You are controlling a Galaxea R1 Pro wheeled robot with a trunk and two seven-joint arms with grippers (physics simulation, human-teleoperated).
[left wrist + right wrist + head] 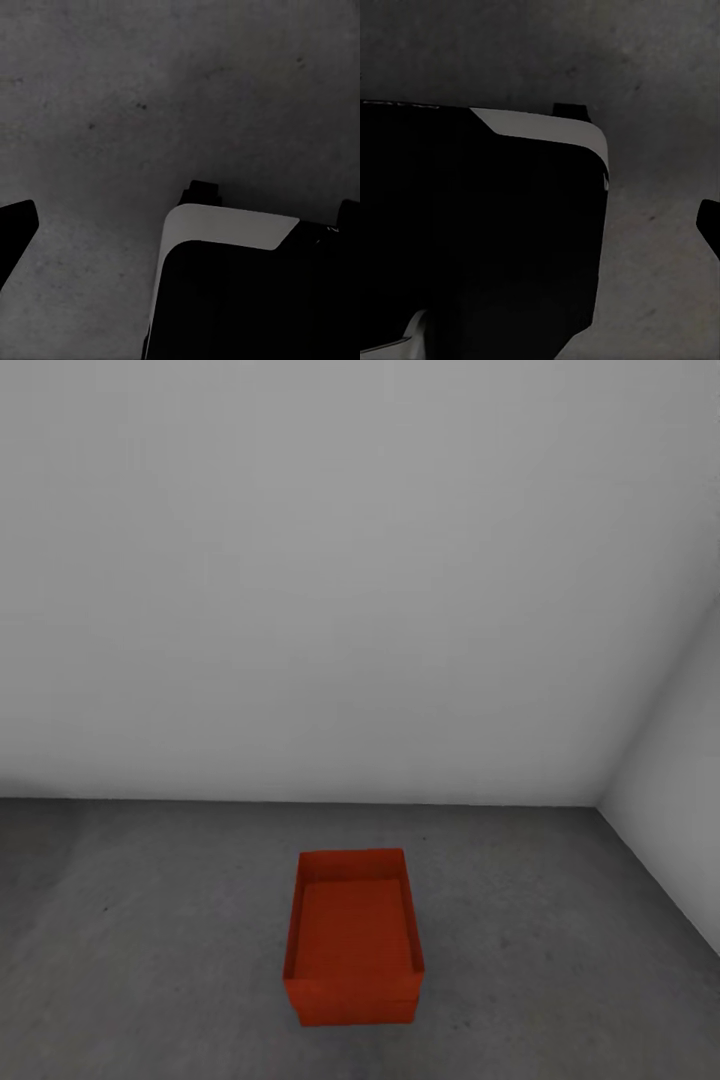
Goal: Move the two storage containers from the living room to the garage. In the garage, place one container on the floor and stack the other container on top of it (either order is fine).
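Garage corner, pale grey walls [350,580], dark mottled concrete floor [150,940], two orange-red storage containers [352,940] stacked on it, upper nested on lower, pincer states cannot be told

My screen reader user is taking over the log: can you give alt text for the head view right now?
Two orange-red storage containers sit stacked, one nested on the other, on the dark grey concrete floor, their open top empty. Behind them rises a plain pale grey wall, meeting a second wall at a corner on the right.

head view: soft even light, faint shadows | wrist views: dim, grainy
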